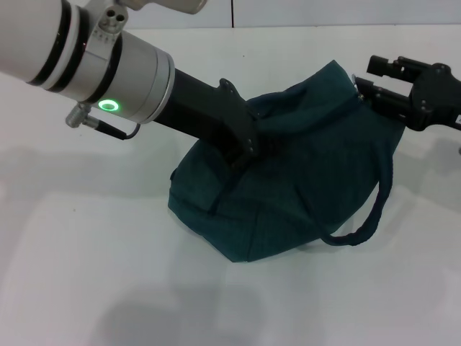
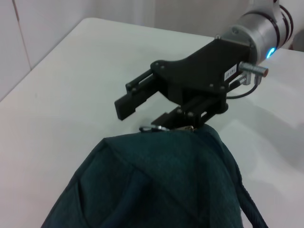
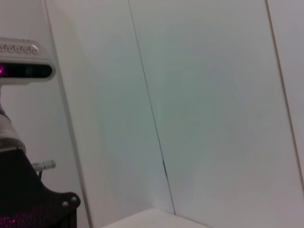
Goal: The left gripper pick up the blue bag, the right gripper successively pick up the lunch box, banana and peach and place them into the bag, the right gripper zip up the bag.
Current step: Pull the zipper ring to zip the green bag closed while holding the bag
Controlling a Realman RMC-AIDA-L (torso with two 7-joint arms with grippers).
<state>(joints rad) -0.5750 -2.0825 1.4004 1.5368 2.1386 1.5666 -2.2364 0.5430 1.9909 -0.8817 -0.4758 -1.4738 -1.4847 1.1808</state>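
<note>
The blue bag [image 1: 302,187] stands on the white table, its top drawn together so no lining shows. My left gripper [image 1: 248,151] reaches in from the upper left and is shut on a fold of fabric at the bag's top. My right gripper [image 1: 371,78] sits at the bag's upper right corner, fingers apart, the lower one touching the cloth. In the left wrist view the bag [image 2: 156,185] fills the foreground, and the right gripper [image 2: 142,111] hovers over its far tip beside the metal ring pull [image 2: 159,128]. The lunch box, banana and peach are out of view.
One loop handle [image 1: 374,209] hangs down the bag's right side to the white table [image 1: 86,252]. The right wrist view shows pale wall panels and a camera housing [image 3: 23,61].
</note>
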